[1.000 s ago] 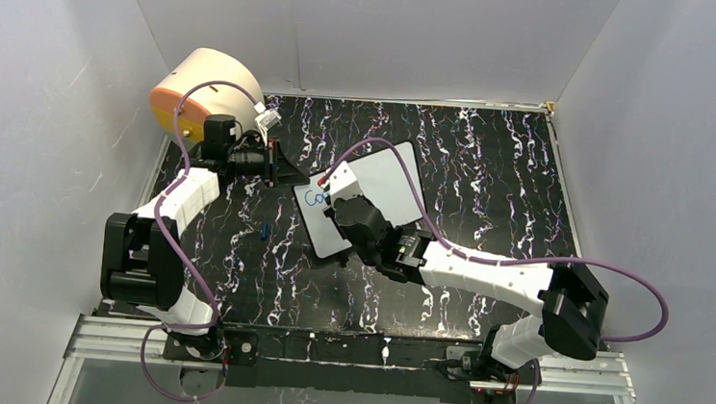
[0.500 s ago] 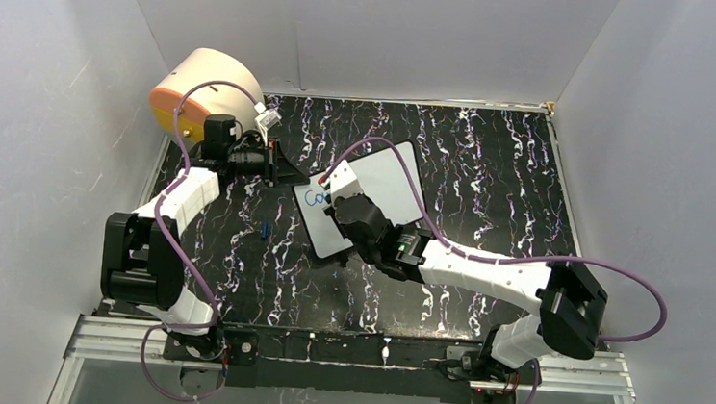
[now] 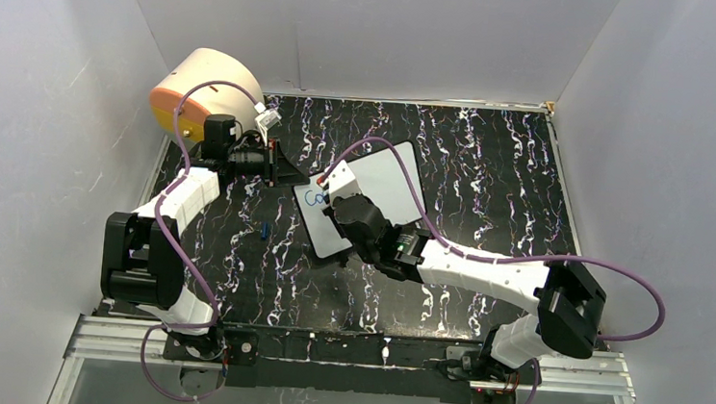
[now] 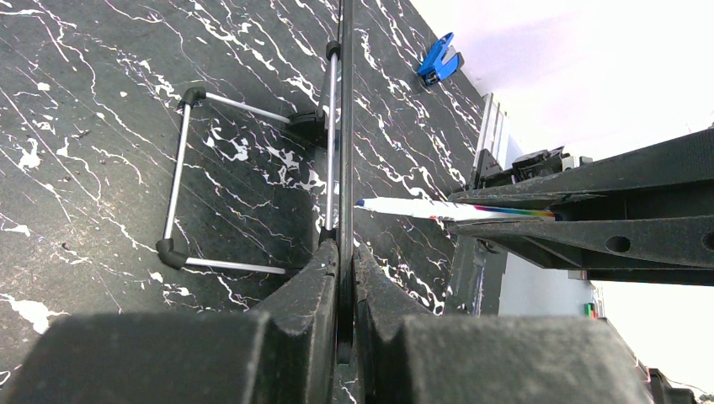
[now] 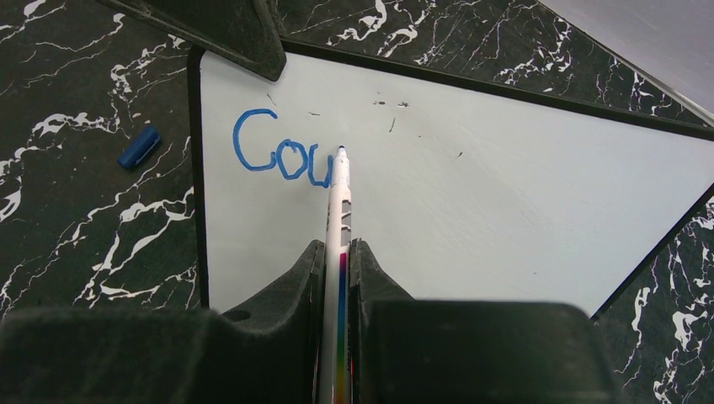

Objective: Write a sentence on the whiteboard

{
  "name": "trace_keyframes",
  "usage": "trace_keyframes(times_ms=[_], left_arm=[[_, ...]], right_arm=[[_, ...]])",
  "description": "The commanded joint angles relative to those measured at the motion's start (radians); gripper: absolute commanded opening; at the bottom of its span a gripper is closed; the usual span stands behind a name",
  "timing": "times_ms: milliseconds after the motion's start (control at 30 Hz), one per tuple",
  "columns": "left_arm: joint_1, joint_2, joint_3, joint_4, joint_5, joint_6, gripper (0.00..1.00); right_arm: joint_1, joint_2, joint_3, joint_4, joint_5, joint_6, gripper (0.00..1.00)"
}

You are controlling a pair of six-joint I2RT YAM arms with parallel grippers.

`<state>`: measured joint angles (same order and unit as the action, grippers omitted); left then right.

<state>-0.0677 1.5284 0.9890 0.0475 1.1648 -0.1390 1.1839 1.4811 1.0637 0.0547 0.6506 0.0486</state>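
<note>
Marbled tabletop: whiteboard still, marker rightward.

The bench is black with white marble veining. The whiteboard has a pale grey-white face and black rim, bearing blue letters. The marker is white with a rainbow stripe.

Black marbled table: whiteboard, blue cap
</note>
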Motion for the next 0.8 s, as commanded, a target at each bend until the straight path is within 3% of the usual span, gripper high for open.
trace_keyframes(times_ms=[0, 767], left_arm=[[-0.001, 0.021, 0.010, -0.041, -0.024, 0.025, 0.00], [-0.002, 0.025, 0.010, -0.042, -0.019, 0.025, 0.00]], right_arm=[[-0.004, 0.002, -0.003, 0.064, 0.013, -0.007, 0.00], [-0.015, 0.031, -0.002, 0.032, 0.018, 0.002, 0.00]])
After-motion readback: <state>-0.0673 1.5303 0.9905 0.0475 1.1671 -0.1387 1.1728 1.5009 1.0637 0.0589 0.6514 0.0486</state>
